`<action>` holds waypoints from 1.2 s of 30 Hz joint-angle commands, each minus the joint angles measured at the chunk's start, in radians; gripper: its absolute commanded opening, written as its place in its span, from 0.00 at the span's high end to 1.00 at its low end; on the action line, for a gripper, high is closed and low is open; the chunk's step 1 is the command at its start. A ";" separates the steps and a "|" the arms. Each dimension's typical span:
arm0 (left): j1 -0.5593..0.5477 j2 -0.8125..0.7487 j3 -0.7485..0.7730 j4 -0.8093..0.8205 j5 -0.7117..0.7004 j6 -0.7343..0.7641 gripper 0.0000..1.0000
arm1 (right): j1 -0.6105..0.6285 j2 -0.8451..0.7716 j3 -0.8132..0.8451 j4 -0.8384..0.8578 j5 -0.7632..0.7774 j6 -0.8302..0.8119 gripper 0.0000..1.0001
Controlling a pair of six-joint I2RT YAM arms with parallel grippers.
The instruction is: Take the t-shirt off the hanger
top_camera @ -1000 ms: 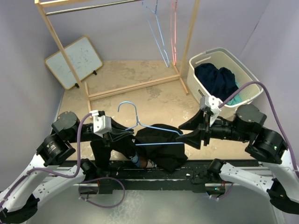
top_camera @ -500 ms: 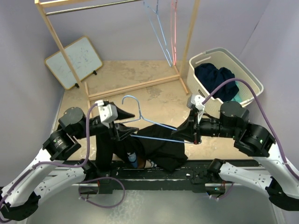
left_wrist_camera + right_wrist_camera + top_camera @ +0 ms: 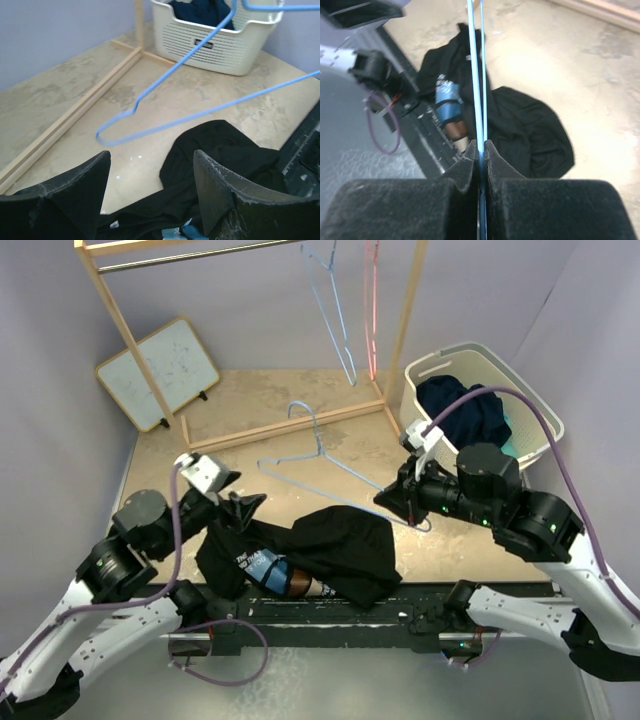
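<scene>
The crumpled black cotton t-shirt (image 3: 335, 550) lies on the beige tabletop (image 3: 280, 390), just below the left gripper (image 3: 150, 157), whose jaws stand spread. The right gripper (image 3: 480, 149) is clamped on the thin light-blue wire hanger (image 3: 322, 455), raised clear of the shirt.

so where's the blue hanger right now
In the top view the blue hanger sits mid-table, free of the black t-shirt, pinched at its right corner by the right hand, hook toward the wooden rack.
</scene>
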 commanded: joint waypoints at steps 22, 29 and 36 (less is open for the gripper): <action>-0.003 -0.127 -0.072 -0.177 -0.354 -0.130 0.31 | -0.081 0.841 0.944 0.440 0.683 -0.088 1.00; -0.003 -0.141 -0.077 -0.169 -0.338 -0.125 0.31 | -0.098 0.878 0.928 0.530 0.664 -0.096 1.00; -0.003 -0.147 -0.080 -0.167 -0.344 -0.125 0.31 | -0.123 0.970 1.029 0.472 0.563 -0.064 1.00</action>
